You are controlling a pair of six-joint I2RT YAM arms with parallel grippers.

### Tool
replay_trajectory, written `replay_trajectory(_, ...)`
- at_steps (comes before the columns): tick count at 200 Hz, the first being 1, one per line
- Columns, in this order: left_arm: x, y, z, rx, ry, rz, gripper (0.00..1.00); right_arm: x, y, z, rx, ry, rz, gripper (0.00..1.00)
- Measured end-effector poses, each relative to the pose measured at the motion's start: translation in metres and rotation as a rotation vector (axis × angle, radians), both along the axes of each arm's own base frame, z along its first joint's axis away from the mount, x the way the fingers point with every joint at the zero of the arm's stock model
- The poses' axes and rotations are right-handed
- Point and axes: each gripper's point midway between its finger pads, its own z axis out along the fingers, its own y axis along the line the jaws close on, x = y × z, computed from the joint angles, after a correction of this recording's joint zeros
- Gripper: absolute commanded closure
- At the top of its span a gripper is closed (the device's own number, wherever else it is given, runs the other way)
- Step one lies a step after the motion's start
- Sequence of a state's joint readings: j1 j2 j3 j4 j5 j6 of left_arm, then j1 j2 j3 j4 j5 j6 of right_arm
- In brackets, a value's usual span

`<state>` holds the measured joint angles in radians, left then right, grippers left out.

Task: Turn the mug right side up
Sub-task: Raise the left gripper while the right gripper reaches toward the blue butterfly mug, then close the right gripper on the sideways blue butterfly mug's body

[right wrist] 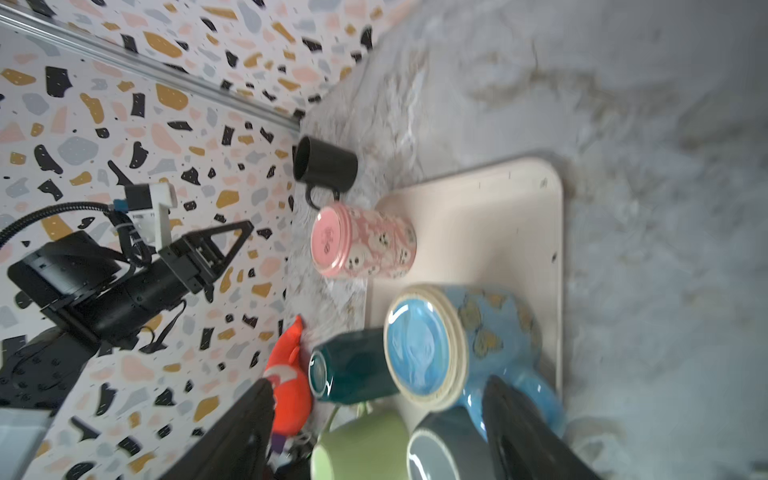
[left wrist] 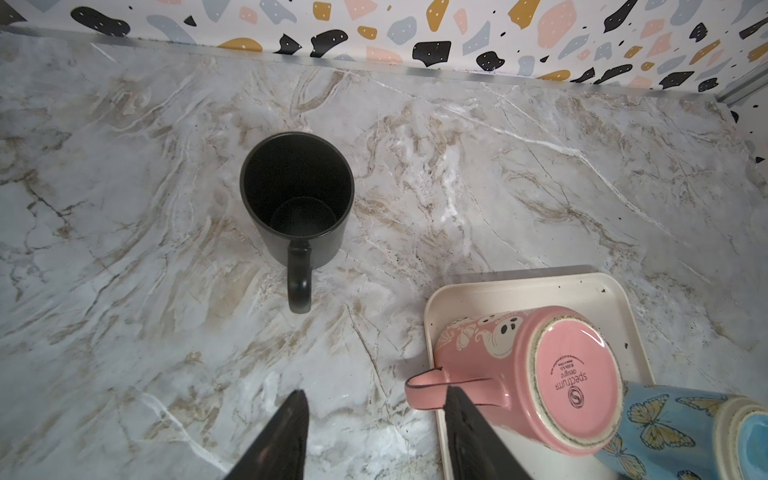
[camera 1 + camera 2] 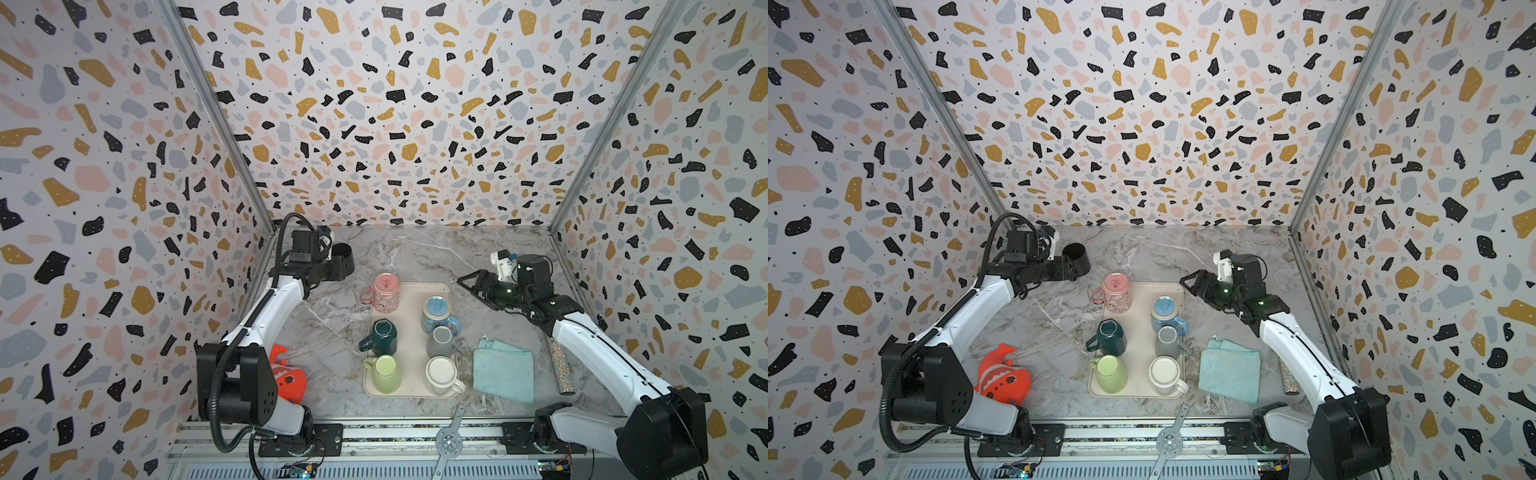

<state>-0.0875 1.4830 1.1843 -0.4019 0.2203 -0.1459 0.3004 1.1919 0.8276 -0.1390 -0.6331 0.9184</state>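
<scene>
A black mug (image 2: 297,195) stands upright, mouth up, on the marble table at the back left; it shows in both top views (image 3: 343,250) (image 3: 1076,254). Its handle points toward my left gripper (image 2: 378,390), which is open, empty and a short way back from it. One left finger (image 2: 465,415) overlaps the handle of a pink mug (image 2: 540,374), which stands upside down on the cream tray (image 3: 409,332). My right gripper (image 3: 473,291) hangs open and empty above the tray's far right corner, over an upside-down blue mug (image 3: 436,313).
Teal (image 3: 382,336), grey (image 3: 441,340), green (image 3: 385,372) and white (image 3: 441,374) mugs also stand upside down on the tray. A teal cloth (image 3: 503,370) and a glittery tube (image 3: 561,370) lie right of it. An orange toy fish (image 3: 286,374) sits by the left arm's base.
</scene>
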Motion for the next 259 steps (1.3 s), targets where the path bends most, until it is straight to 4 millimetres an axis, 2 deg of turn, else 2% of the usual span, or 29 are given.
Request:
replay_trajectory(21, 0.000, -0.003, 0.001, -0.008, -0.003, -0.006, 0.46, -0.028, 0.005, -0.038, 0.115, 0.201, 0.000, 0.16)
replay_trajectory(38, 0.001, -0.004, 0.000, -0.009, -0.007, -0.008, 0.46, -0.043, 0.005, -0.053, 0.174, 0.304, -0.020, 0.15)
replay_trajectory(83, -0.001, -0.004, -0.005, -0.011, 0.001, -0.006, 0.46, -0.050, 0.008, -0.038, 0.322, 0.347, -0.048, 0.13)
replay_trajectory(129, -0.001, -0.004, -0.007, -0.013, 0.002, -0.006, 0.46, -0.057, 0.008, -0.056, 0.387, 0.454, -0.085, 0.12)
replay_trajectory(179, -0.001, -0.004, -0.007, -0.013, 0.002, -0.007, 0.46, -0.051, 0.009, -0.054, 0.443, 0.473, -0.116, 0.12)
replay_trajectory(226, -0.001, -0.004, -0.007, -0.013, 0.002, -0.007, 0.46, -0.043, 0.009, -0.069, 0.461, 0.516, -0.152, 0.12)
replay_trajectory(259, -0.001, -0.004, -0.007, -0.013, 0.002, -0.007, 0.46, -0.038, 0.010, -0.072, 0.468, 0.520, -0.159, 0.12)
